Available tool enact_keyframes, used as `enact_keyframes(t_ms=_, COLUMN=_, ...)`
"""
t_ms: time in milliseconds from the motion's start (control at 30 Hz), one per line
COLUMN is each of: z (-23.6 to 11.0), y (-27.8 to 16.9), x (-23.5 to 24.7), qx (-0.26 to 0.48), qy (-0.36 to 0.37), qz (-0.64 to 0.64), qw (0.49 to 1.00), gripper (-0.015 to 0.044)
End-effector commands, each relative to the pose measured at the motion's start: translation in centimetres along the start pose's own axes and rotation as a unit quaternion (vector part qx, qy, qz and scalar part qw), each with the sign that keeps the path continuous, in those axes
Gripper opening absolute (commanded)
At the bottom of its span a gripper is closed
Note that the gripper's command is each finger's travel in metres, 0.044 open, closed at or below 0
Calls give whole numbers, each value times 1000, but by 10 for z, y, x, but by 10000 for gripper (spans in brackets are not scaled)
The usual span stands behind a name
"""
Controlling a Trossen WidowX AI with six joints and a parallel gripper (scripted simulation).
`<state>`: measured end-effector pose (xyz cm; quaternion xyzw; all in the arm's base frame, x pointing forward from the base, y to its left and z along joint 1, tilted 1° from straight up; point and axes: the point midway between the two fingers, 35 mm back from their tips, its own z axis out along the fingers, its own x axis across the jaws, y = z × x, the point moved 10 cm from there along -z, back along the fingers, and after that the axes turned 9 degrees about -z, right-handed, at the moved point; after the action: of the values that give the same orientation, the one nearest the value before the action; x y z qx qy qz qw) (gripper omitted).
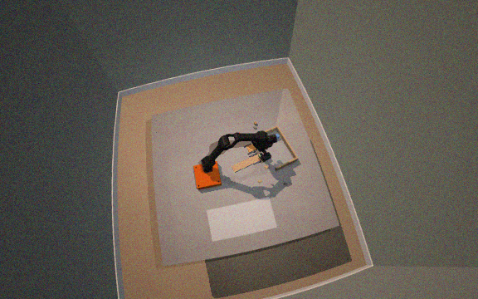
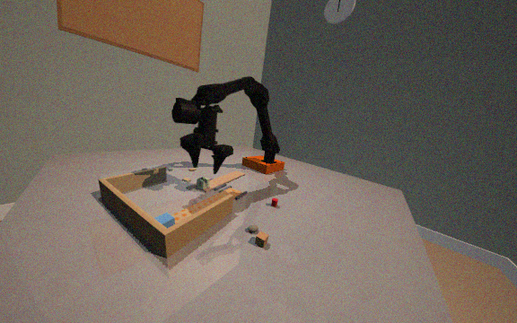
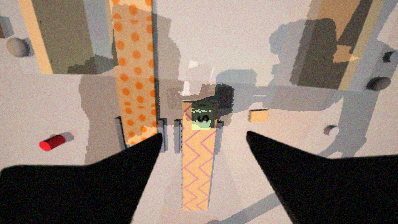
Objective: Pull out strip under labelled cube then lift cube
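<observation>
The labelled cube (image 3: 203, 116) (image 2: 203, 182) is pale green with a dark mark on top. It sits at the far end of the zigzag strip (image 3: 199, 170) (image 2: 225, 179) (image 1: 242, 164), between short grey rails. My gripper (image 3: 204, 135) (image 2: 205, 167) (image 1: 265, 157) is open and empty. It hangs above the strip, with one finger on each side of it, a little short of the cube. A second strip (image 3: 134, 75) (image 2: 205, 204), orange with dots, lies to the left of the zigzag strip in the wrist view.
A low wooden frame (image 2: 128, 215) (image 1: 290, 151) holds a blue cube (image 2: 165, 219) (image 1: 277, 135) on the dotted strip. A red cylinder (image 3: 54, 142) (image 2: 275, 202), a tan cube (image 2: 261, 239), a grey stone (image 2: 252, 229) and another small tan cube (image 3: 259, 116) lie loose. The arm's orange base (image 2: 263, 164) (image 1: 207, 176) is nearby.
</observation>
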<state>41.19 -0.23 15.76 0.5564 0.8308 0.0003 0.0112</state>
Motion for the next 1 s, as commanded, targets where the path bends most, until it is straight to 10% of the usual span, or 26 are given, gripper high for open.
enact_keyframes(t_ms=0, z=1, y=6, x=-1, qx=2, qy=0, qz=2, qw=1000, gripper=387)
enact_keyframes(t_ms=200, z=10, y=6, x=-1, qx=2, qy=0, qz=2, qw=1000, gripper=250)
enact_keyframes(t_ms=967, z=48, y=7, x=-1, qx=2, qy=0, qz=2, qw=1000, gripper=250)
